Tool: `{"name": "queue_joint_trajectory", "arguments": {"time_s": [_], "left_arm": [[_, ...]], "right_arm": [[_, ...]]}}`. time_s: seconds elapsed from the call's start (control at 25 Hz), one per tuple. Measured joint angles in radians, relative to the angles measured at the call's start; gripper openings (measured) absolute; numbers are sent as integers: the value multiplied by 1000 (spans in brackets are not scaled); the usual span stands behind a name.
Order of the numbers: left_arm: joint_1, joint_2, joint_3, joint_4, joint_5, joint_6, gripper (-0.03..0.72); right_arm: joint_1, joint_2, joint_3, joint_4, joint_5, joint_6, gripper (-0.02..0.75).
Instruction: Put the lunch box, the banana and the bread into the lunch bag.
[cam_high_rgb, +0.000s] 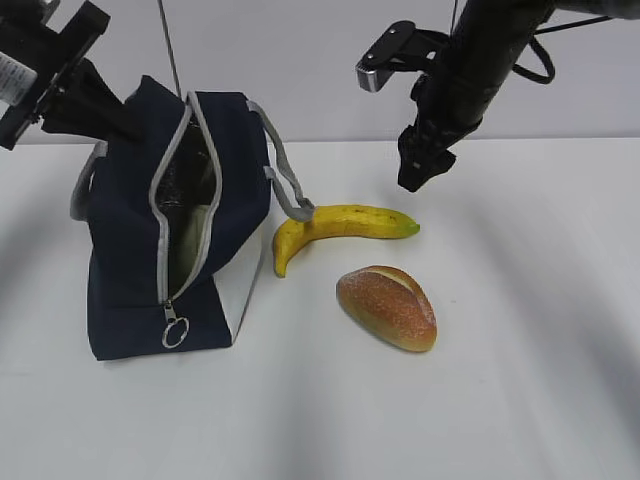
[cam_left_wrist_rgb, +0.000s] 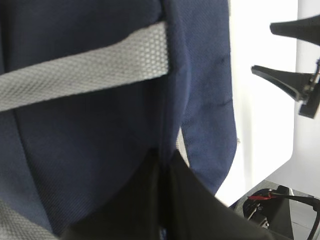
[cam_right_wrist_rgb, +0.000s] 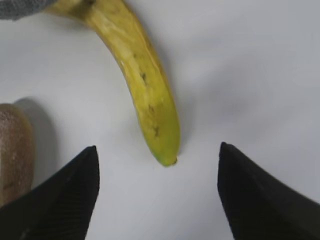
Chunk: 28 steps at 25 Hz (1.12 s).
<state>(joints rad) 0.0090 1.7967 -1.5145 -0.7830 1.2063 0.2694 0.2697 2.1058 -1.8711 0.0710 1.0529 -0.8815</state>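
The navy lunch bag (cam_high_rgb: 125, 270) stands at the left with its zipper open. A pale greenish surface (cam_high_rgb: 197, 235) shows inside the opening; I cannot tell whether it is the lunch box. My left gripper (cam_high_rgb: 108, 115) is shut on the bag's top fabric; in the left wrist view the gripper (cam_left_wrist_rgb: 165, 161) pinches navy cloth (cam_left_wrist_rgb: 75, 150). The banana (cam_high_rgb: 345, 222) lies right of the bag and the bread (cam_high_rgb: 388, 307) lies in front of it. My right gripper (cam_high_rgb: 415, 178) hovers open and empty above the banana's green tip (cam_right_wrist_rgb: 167, 150), with the bread (cam_right_wrist_rgb: 12, 150) at the left edge.
A grey strap handle (cam_high_rgb: 285, 180) hangs from the bag onto the banana's stem end. The zipper's ring pull (cam_high_rgb: 175, 330) lies at the bag's base. The white table (cam_high_rgb: 520, 380) stretches to the right and front. My right gripper also shows in the left wrist view (cam_left_wrist_rgb: 287, 55).
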Motion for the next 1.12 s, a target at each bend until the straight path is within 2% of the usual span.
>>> {"name": "queue_joint_trajectory", "arguments": {"time_s": [0.36, 1.12], "left_arm": [[0, 0, 0, 9, 1, 0, -3], [0, 0, 0, 17, 1, 7, -3]], "right_arm": [[0, 103, 0, 270, -114, -312, 545], [0, 287, -50, 334, -284, -371, 543]]}}
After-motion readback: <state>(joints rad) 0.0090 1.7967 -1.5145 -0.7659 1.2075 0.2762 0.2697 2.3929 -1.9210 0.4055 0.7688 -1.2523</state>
